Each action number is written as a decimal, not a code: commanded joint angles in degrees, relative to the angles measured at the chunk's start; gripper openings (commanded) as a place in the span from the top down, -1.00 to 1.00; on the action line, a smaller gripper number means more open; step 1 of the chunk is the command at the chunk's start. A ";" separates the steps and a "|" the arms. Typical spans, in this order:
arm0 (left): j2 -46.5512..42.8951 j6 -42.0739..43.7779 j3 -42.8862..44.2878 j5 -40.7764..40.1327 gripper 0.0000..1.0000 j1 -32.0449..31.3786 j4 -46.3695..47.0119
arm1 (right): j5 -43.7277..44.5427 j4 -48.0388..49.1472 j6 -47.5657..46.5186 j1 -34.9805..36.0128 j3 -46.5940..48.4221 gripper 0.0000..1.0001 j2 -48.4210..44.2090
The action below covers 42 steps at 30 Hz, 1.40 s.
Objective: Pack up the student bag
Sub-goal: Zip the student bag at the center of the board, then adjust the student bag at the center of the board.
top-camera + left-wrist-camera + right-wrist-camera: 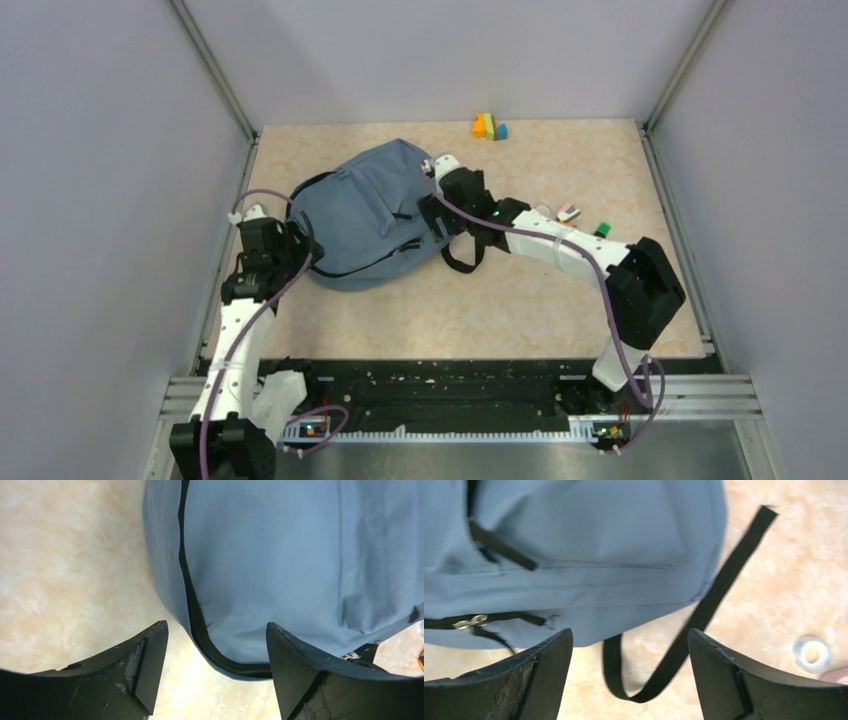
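The student bag (pixel 362 212), dusty-blue with dark zippers, lies flat on the table left of the middle. My left gripper (pixel 296 243) is at its left edge. In the left wrist view this gripper (pixel 217 647) stands open, and the rounded, zippered corner of the bag (pixel 280 555) lies between the fingers, unclamped. My right gripper (pixel 436 214) is at the bag's right side. It (pixel 630 635) is open too, and a black strap (pixel 719 587) loops loosely between its fingers below the bag (pixel 589 550). A metal zipper pull (pixel 469 623) shows at the left.
Coloured blocks (pixel 490 126) sit by the back wall. Small items (pixel 568 212) and a green piece (pixel 602 229) lie just behind the right forearm. A pale ring (pixel 810 653) lies on the table at the right. Walls close in both sides.
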 commanded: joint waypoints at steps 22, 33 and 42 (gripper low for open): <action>-7.29 4.94 4.42 8.45 -0.94 0.01 0.37 | -32.67 5.74 4.06 -22.83 10.45 -0.50 13.55; -9.59 3.43 0.87 11.79 -0.95 -1.51 2.77 | -46.58 8.61 9.16 -22.79 5.35 0.97 14.64; -12.21 2.03 -3.91 13.34 -0.95 -3.86 7.34 | -35.57 10.58 15.92 -15.14 -15.42 1.00 -3.64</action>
